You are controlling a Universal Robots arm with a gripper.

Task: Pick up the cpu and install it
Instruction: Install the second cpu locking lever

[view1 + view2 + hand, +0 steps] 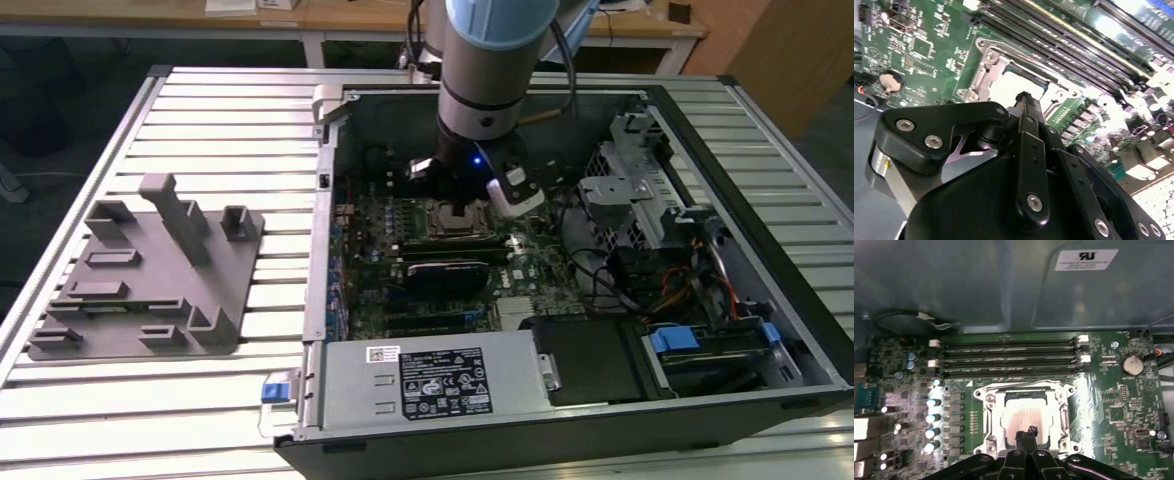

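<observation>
Lying in socket [1026, 416], cpu [1024, 415] (silvery) just beneath gripper [1026, 432].

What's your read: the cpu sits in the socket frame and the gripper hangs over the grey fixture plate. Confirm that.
Wrong in one respect: the exterior view shows the gripper over the socket frame inside the computer case, not over the grey fixture plate, which lies apart at that view's left. The cpu sits as stated.
</observation>
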